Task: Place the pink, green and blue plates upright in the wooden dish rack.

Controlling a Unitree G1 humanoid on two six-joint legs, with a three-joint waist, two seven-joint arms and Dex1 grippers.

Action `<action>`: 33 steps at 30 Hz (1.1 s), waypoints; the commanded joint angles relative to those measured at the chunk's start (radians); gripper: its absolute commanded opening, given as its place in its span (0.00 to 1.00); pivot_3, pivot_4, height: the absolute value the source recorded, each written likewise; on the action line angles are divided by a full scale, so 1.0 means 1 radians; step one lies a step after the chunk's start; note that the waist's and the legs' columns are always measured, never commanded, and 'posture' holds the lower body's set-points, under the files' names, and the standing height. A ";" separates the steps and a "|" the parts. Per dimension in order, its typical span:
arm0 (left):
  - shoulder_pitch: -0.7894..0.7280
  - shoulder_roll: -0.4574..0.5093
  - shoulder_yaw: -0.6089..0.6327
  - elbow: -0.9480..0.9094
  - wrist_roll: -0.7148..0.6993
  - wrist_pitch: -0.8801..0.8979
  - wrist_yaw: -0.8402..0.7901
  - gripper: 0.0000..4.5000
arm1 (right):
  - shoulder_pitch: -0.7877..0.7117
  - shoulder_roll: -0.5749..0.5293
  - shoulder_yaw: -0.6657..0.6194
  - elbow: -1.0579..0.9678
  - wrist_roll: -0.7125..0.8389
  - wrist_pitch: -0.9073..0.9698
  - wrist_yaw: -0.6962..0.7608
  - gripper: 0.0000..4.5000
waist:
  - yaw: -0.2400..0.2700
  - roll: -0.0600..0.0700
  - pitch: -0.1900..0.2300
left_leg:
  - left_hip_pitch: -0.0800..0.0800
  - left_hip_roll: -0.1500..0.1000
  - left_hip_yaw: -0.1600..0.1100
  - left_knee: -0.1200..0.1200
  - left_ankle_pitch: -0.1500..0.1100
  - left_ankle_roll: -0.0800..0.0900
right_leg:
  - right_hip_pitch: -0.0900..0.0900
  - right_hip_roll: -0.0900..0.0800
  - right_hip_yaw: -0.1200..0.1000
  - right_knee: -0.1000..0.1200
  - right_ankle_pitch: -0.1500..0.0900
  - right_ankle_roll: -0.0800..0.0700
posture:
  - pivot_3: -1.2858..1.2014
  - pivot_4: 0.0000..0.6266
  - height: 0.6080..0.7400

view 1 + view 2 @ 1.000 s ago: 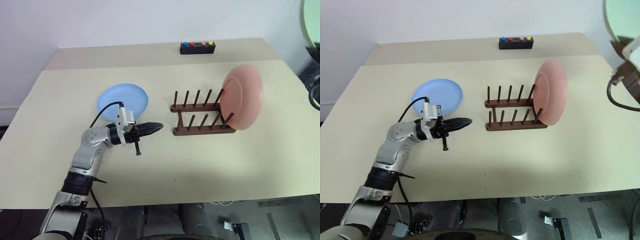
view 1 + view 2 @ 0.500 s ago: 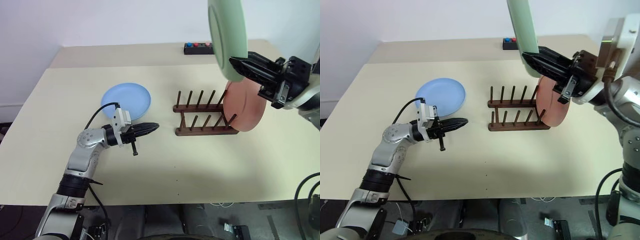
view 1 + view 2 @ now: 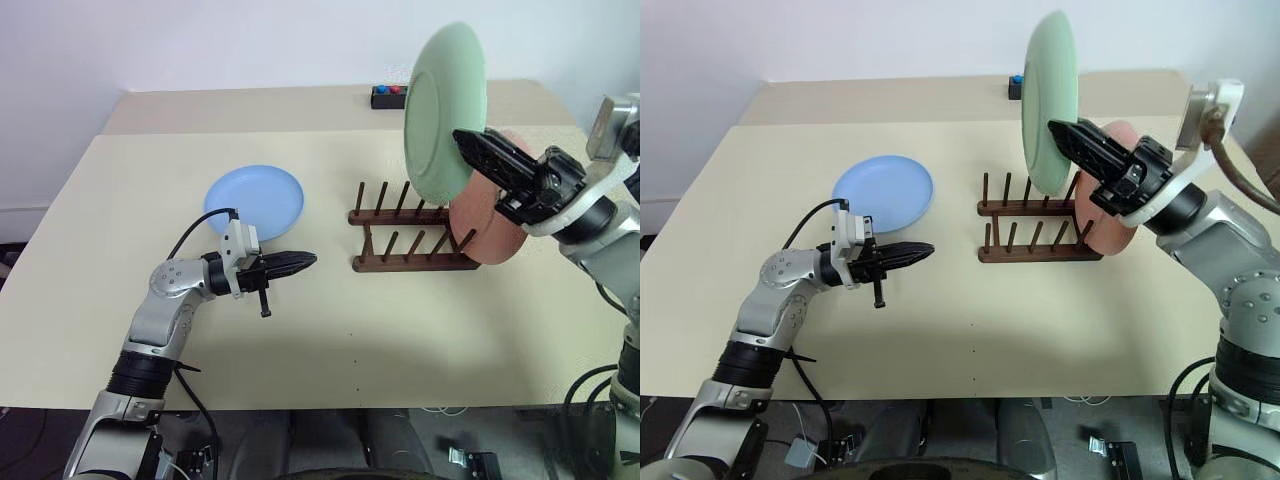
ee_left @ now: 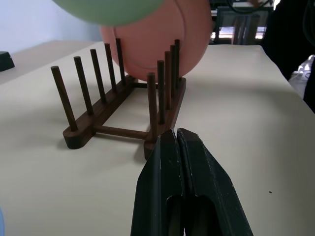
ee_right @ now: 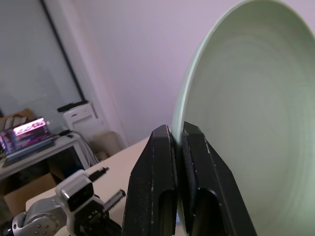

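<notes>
The pink plate (image 3: 480,222) stands upright in the right end of the wooden dish rack (image 3: 408,262). My right gripper (image 3: 468,145) is shut on the lower rim of the green plate (image 3: 443,110), holding it upright in the air above the rack's right half, just left of the pink plate. The blue plate (image 3: 254,199) lies flat on the table left of the rack. My left gripper (image 3: 305,261) hovers shut and empty in front of the blue plate, pointing at the rack. In the left wrist view the rack (image 4: 123,110) stands ahead with the pink plate (image 4: 157,37) behind its pegs.
A black box with coloured buttons (image 3: 390,96) sits at the table's far edge behind the green plate. The beige table (image 3: 400,340) reaches its front edge close below both arms. A cable loops from the left wrist.
My right arm swung in from the right edge with the green plate, turned it edge-up, and brought it over the rack. The left arm stayed where it was.
</notes>
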 commanded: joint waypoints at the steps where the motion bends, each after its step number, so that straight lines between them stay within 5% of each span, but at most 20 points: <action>1: -0.001 0.000 0.019 -0.019 -0.015 -0.015 -0.007 0.00 | 0.023 0.009 -0.051 -0.018 0.041 -0.003 -0.021 0.01 | 0.000 0.000 0.000 | 0.000 0.000 0.000 0.000 0.000 0.000 | 0.000 0.000 0.000 0.000 0.000 0.000 | 0.52 0.24 1.00; 32: 0.001 -0.007 0.015 0.015 -0.007 -0.050 -0.025 0.00 | 0.138 0.037 -0.046 0.016 -0.025 -0.007 0.014 0.01 | -0.001 0.000 0.000 | 0.000 0.000 0.000 0.000 0.000 0.000 | 0.000 0.000 0.000 0.000 0.000 0.000 | 0.52 0.24 1.00; 33: -0.002 -0.008 0.014 0.015 -0.006 -0.049 -0.023 0.00 | 0.139 0.038 -0.046 0.016 -0.026 -0.007 0.015 0.08 | -0.001 0.000 0.000 | 0.000 0.000 0.000 0.000 0.000 0.000 | 0.000 0.000 0.000 0.000 0.000 0.000 | 0.52 0.24 1.00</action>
